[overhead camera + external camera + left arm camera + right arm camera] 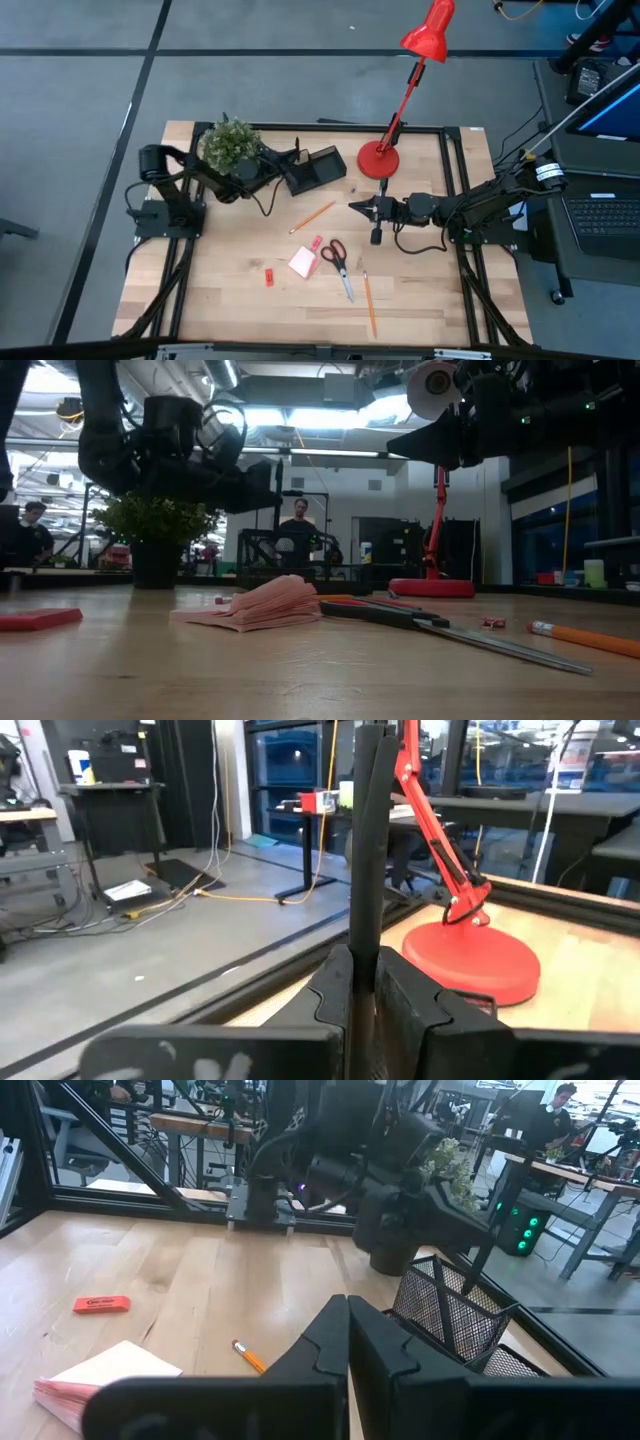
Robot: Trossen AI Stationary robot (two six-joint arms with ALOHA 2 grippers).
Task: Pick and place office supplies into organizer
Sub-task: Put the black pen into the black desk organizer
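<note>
The black mesh organizer [322,166] stands at the far middle of the table, between the plant and the lamp. My left gripper [297,162] is at its left side, shut on a black pen [367,850]. My right gripper [355,207] hovers level near the table's middle, shut with nothing between its fingers [347,1315]. Flat on the wood lie a white note pad [303,262], red-handled scissors [338,262], two orange pencils [313,216] [369,305], a red block [269,277] and a pink block [316,243]. My left gripper pinches the black pen's shaft [365,955] between its two fingers. The fingers come in level from the table's left and lie across the pen. The pen stands about upright, and most of its length rises above the fingers. Its lower end is hidden behind the fingers.
A red desk lamp stands with its round base [379,160] just right of the organizer. A green potted plant [230,143] stands over my left arm. Bare wood shows along the near edge.
</note>
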